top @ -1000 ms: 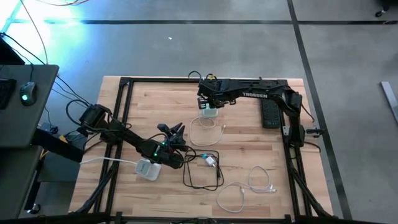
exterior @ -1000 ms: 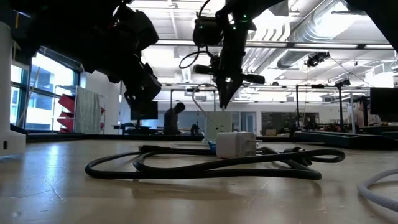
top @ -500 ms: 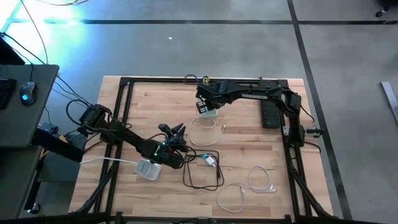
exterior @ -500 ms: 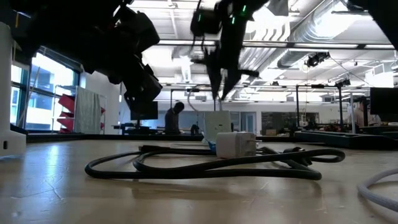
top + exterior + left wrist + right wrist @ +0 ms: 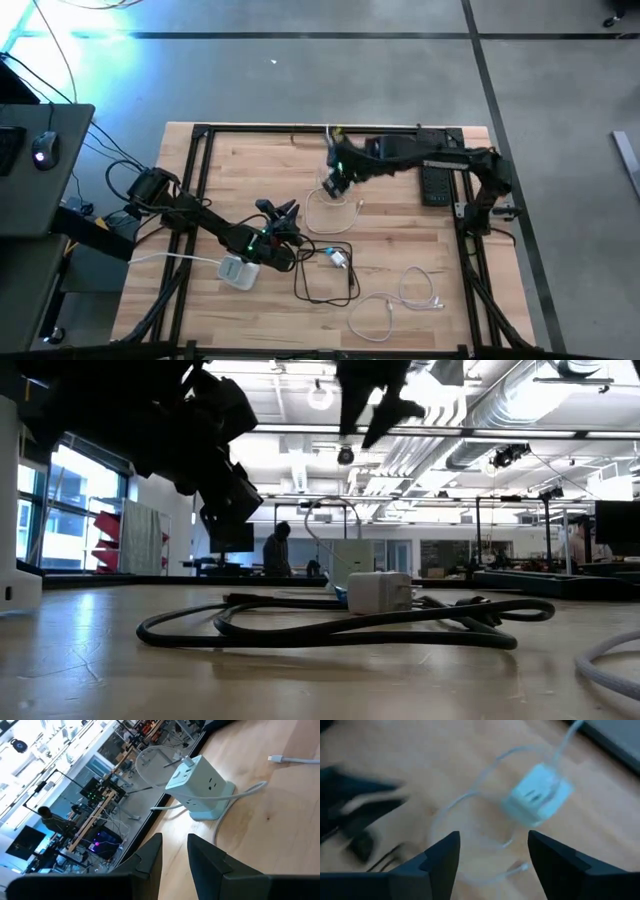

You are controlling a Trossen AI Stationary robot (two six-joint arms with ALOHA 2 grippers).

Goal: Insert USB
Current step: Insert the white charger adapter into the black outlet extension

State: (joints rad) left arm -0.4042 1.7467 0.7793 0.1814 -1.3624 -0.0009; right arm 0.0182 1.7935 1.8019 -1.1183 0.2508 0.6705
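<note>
While the right gripper (image 5: 333,186) hovers with fingers spread above the white power block (image 5: 201,786) (cable plugged into its top) on the counter (image 5: 400,240), the left gripper (image 5: 284,212), fingers slightly apart and empty, waits nearby.

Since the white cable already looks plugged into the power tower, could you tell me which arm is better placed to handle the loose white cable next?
Probably the right hand: open, empty, nearer the loose white cable.

Bright overhead ceiling lights (image 5: 320,398), backlit arm silhouettes in the low view, motion-blurred right wrist view.
</note>
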